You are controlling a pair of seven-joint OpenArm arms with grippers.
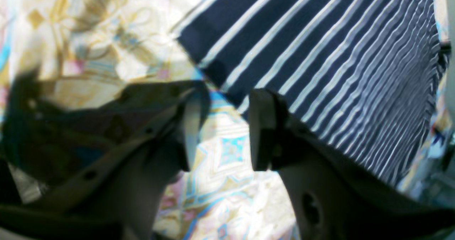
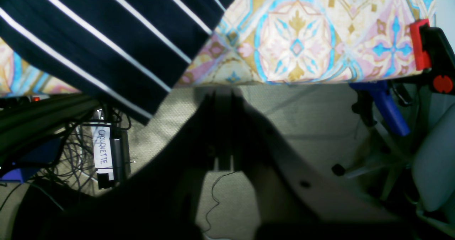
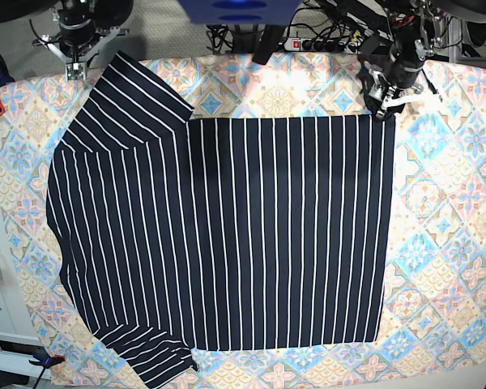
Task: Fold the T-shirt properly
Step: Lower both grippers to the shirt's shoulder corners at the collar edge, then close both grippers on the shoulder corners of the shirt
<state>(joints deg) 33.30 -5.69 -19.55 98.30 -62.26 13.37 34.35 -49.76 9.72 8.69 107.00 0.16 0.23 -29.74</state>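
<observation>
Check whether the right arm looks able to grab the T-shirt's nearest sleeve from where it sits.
Probably yes. The right gripper, jaws shut, sits at the table's far edge beside the sleeve of the T-shirt. Nothing lies between them; it would need to open first.

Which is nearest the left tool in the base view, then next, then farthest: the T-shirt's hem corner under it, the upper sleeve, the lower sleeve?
From the left tool, top right:
1. Hem corner, just below it on the T-shirt.
2. Upper sleeve, far across at top left.
3. Lower sleeve, bottom left, farthest.
</observation>
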